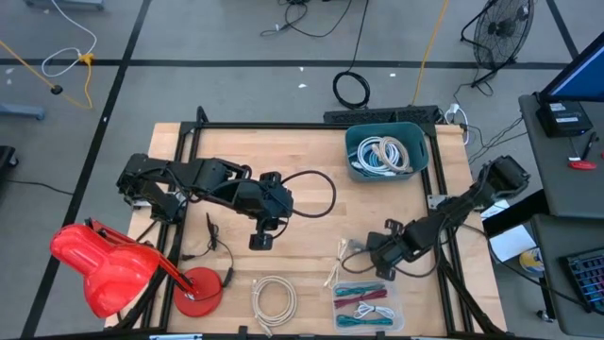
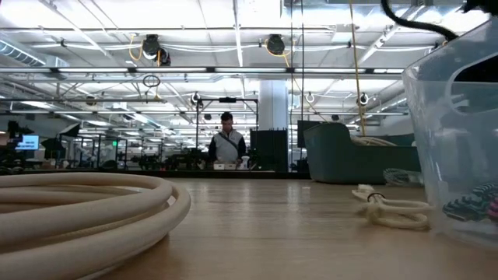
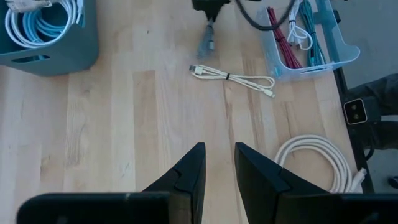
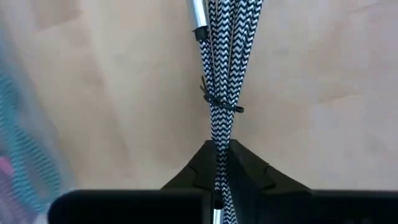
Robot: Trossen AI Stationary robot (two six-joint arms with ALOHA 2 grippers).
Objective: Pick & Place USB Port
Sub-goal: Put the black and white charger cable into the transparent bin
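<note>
A black-and-white braided USB cable bundle (image 4: 217,62), tied at its middle with a thin black tie, has a silver plug (image 4: 198,15) at its far end. It also shows as a grey strip (image 3: 207,40) in the left wrist view. My right gripper (image 4: 217,149) is shut on it, near the table's front right (image 1: 370,250), beside the clear tray (image 1: 368,304). My left gripper (image 3: 217,171) hangs open over the table's middle (image 1: 261,241), with nothing between its fingers. My right gripper pinches the braided bundle's near end (image 4: 217,138), just short of the black tie, between its two fingers. The fingers come from above, slanting steeply down, and the bundle runs straight out ahead of them. It appears to lie on the wooden table.
A thin white cable (image 3: 233,78) lies beside my right gripper. The clear tray (image 3: 305,37) holds red and teal cables. A thick white coil (image 1: 274,300) lies at the front. A teal bin (image 1: 385,151) of white cables stands at the back right. A red object (image 1: 104,264) sits front left.
</note>
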